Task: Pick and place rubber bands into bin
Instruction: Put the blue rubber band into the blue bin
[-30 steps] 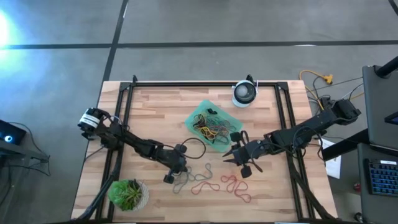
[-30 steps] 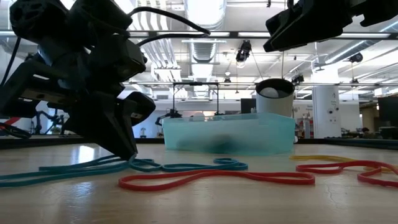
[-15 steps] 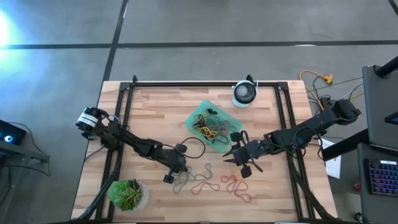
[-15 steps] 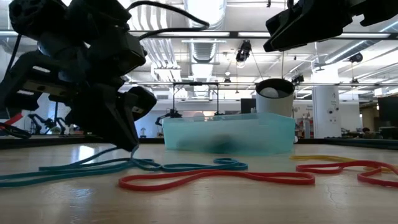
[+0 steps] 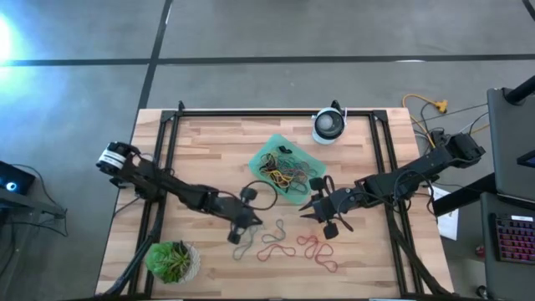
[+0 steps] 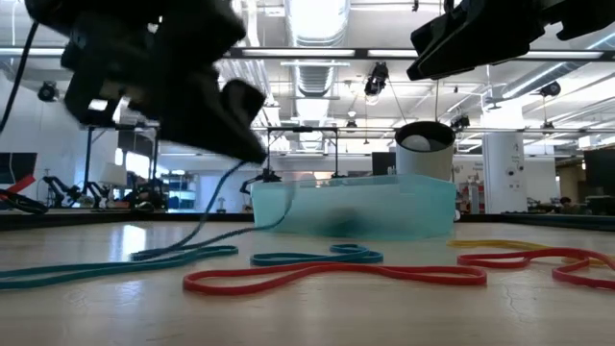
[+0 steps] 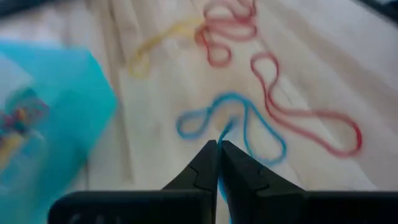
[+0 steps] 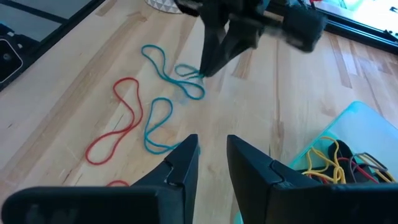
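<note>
Near front of worktop (image 5: pixel 209 142), left pincer (image 7: pixel 219 152) was clamped on blue rubber band (image 7: pixel 249 127), one end lifted, rest trailing on wood. Red rubber bands (image 5: pixel 313 249) lay loose beside it; yellow one (image 7: pixel 158 42) farther off, blurred, possibly touching red. Bin (image 5: pixel 294 144) sat mid-worktop, holding tangle of bands. Right pincer (image 8: pixel 211 155) hovered just beside bin's near corner, fingers parted, nothing between them.

left claw (image 7: pixel 218 163) pinched closed, right claw (image 8: pixel 211 152) parted
</note>
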